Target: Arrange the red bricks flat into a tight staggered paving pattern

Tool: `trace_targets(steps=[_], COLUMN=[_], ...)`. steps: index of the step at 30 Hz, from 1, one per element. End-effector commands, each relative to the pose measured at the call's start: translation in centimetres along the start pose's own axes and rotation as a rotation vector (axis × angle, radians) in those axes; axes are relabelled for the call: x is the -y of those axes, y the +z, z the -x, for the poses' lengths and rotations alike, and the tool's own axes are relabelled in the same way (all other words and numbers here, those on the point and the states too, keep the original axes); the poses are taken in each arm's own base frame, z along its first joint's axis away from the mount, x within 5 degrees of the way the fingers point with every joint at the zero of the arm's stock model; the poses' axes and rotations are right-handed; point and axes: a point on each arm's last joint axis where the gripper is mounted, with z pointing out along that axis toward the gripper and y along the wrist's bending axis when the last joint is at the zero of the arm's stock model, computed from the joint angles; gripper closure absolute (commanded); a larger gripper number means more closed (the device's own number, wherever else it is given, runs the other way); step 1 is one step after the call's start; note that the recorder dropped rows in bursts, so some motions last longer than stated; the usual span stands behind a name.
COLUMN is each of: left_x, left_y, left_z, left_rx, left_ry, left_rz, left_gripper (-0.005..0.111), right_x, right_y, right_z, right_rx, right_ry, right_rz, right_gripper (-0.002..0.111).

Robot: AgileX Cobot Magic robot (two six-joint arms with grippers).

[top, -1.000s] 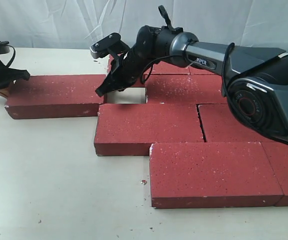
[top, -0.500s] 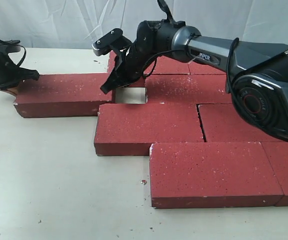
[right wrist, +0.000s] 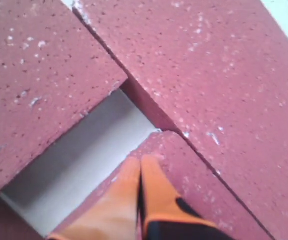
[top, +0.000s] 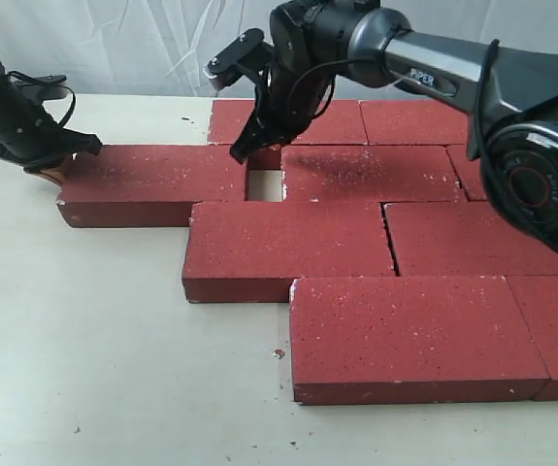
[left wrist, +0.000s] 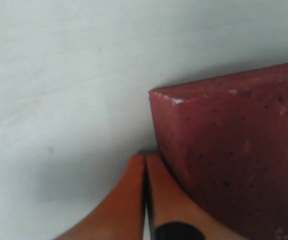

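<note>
Several red bricks lie flat in staggered rows on the table. One loose red brick [top: 152, 184] lies at the left end of the second row, apart from its neighbour [top: 366, 173] by a small gap [top: 265, 184]. My left gripper [top: 53, 165] is shut, its orange fingertips [left wrist: 154, 165] pressed against that brick's [left wrist: 234, 160] outer left end at table level. My right gripper [top: 243, 151] is shut and empty, tips [right wrist: 151, 167] just above the brick corner at the gap [right wrist: 78, 165], near the back-row brick [top: 288, 121].
Front rows hold a brick [top: 283, 248] in the middle and a nearer brick [top: 410, 335], with more bricks running off the right edge. A white curtain [top: 114, 44] hangs behind. Bare table [top: 94, 349] spreads at the front left.
The left gripper has pushed the loose brick to the right, narrowing the gap to the row. The right gripper has moved right and back along with the gap's edge.
</note>
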Motion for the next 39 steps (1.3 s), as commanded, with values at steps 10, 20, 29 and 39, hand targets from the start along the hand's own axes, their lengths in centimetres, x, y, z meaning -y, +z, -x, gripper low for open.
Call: trace_targets(steps=[10,20,29,39], left_x=[2.2,5.3,5.2,4.2], left_y=[0.6,1.4,1.5,1.5], left_z=[0.3,0.6,0.4,0.2], left_rx=[0.004,0.014,-0.004,-0.029], left_ry=[0.009,0.066,0.09,0.118], left_rz=[-0.05,-0.063,-0.038,0.061], left_gripper=[0.107,0.107,0.107,0.107], right_x=[7.3,6.0,5.1,5.2], right_y=[-7.4,-10.0,-9.3,-9.0], right_z=[-11.3,-16.2,-17.5,-17.4], right_rx=[0.103,0.159,0.183,0.192], right_ry=[0.246,0.275,0.21,0.215], right_rz=[-0.123,-0.159,-0.181,-0.181], right_gripper=[0.109,0.109,0.109,0.109])
